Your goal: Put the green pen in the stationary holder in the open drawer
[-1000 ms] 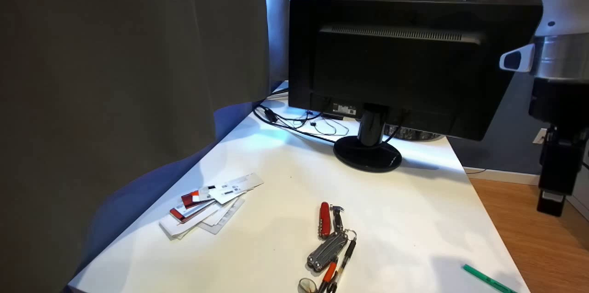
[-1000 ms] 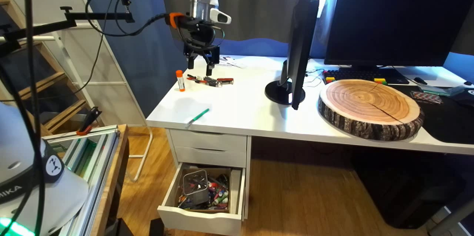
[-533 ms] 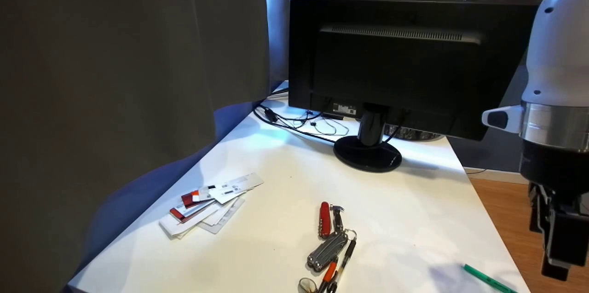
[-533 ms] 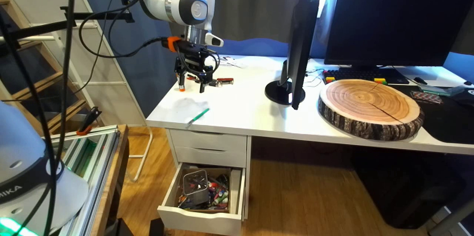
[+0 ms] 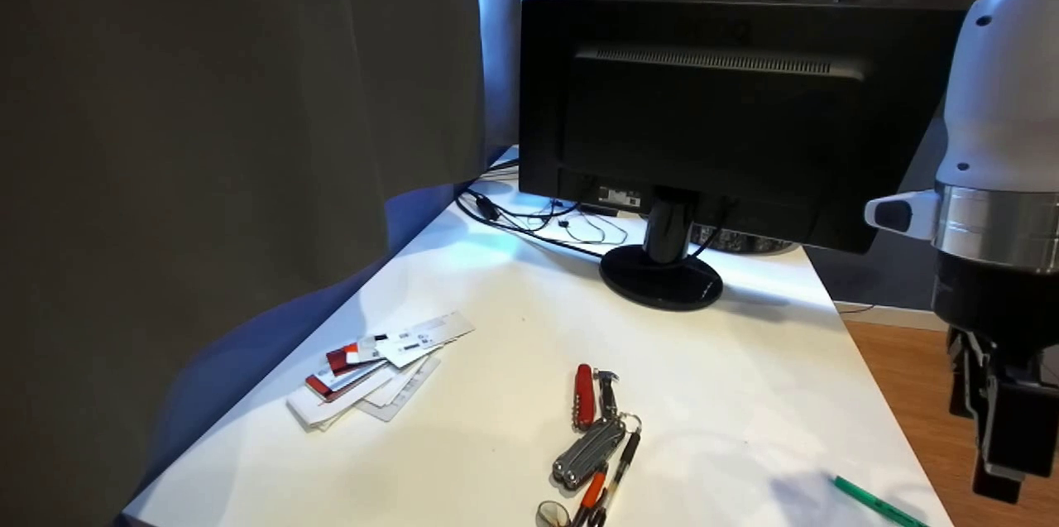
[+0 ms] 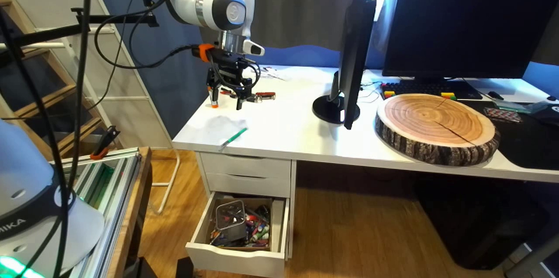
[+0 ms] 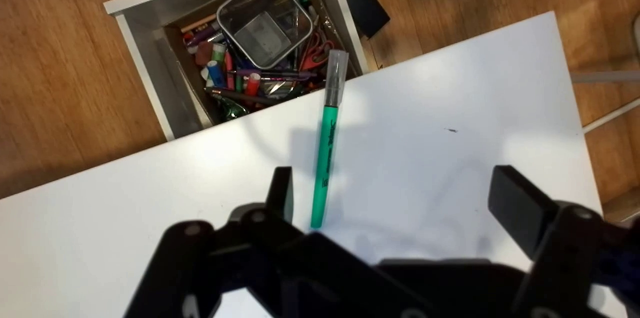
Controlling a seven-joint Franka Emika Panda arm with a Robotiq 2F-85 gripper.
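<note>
One green pen (image 7: 325, 158), marked "Sharpie", finer print illegible, lies on the desk (image 7: 150, 198), cap (image 7: 336, 73) over the edge. One hand (image 7: 400, 200) above, fingers (image 7: 520, 208) wide apart. One robot base (image 6: 30, 238), lettered "MIKA".

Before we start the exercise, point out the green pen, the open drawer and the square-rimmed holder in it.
Green pen (image 7: 325, 151): wrist view, on the green barrel.
Open drawer (image 6: 239, 264): an exterior view, on the white front panel.
Square-rimmed holder (image 7: 263, 38): wrist view, on its grey bottom.
</note>
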